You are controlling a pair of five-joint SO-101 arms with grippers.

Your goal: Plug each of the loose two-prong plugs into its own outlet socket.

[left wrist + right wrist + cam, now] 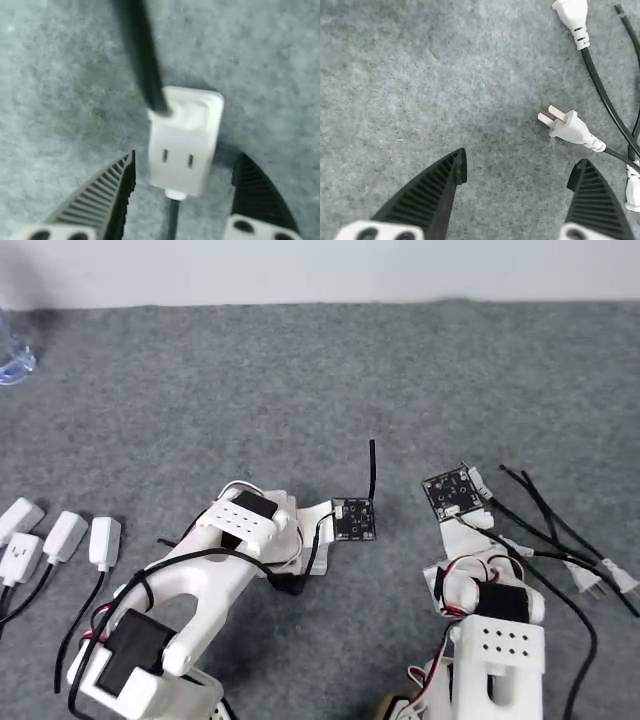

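Note:
A white outlet socket (184,150) with two slots lies on the grey carpet. A black cord (142,65) crosses its far end. My left gripper (182,200) is open, with one finger on each side of the socket's near end and not touching it. My right gripper (515,200) is open over bare carpet. A white two-prong plug (568,128) lies just beyond it, prongs pointing away from its black cord. A second plug (572,15) lies farther off and a third plug (633,192) is at the edge. In the high view two plugs (590,585) lie at the right.
Several white sockets (65,535) with black cords lie in a row at the table's left edge. Black cords (540,515) trail over the carpet on the right. A clear bluish object (15,360) sits at the far left. The far carpet (300,370) is open.

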